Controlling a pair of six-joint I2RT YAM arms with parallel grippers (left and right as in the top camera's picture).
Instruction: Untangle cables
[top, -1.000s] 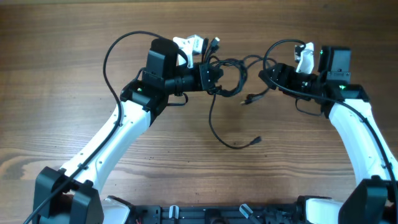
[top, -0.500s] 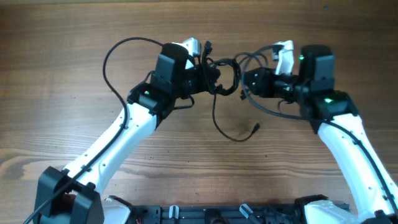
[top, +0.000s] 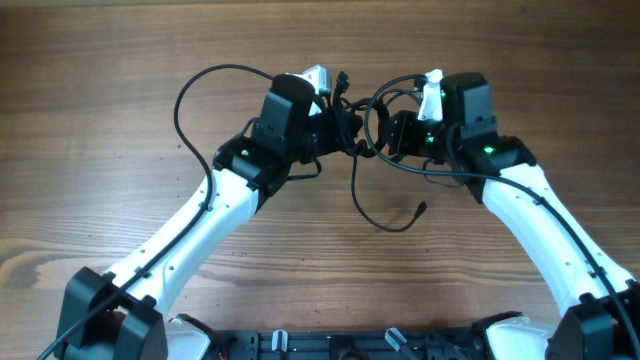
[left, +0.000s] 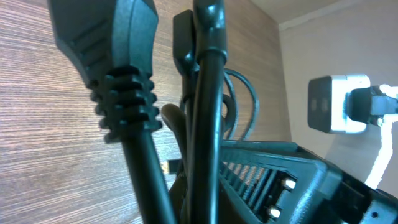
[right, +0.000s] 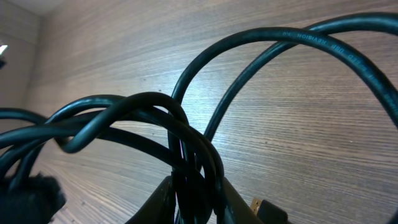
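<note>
The cables (top: 355, 195) are thin black cords, bunched in a knot lifted off the table between my two grippers. One strand hangs down and curls to a small plug end (top: 421, 209) on the wood. My left gripper (top: 347, 128) is shut on the knot's left side. In the left wrist view a ribbed plug (left: 118, 81) and cords (left: 208, 124) fill the frame and hide the jaws. My right gripper (top: 386, 135) faces it from the right. Its fingers (right: 163, 198) press on a bundle of cords (right: 193, 168), beside a gold-tipped plug (right: 267, 208).
The brown wooden table (top: 100, 60) lies all around. The left arm's own thicker wire (top: 195, 85) arcs out to the upper left. Both white arms reach in from the near edge, their wrists almost touching at the knot.
My right arm has swung left to the knot and its jaws have closed on the cords. The left gripper has shifted slightly right and down, still holding. The dangling strand has drifted right.
</note>
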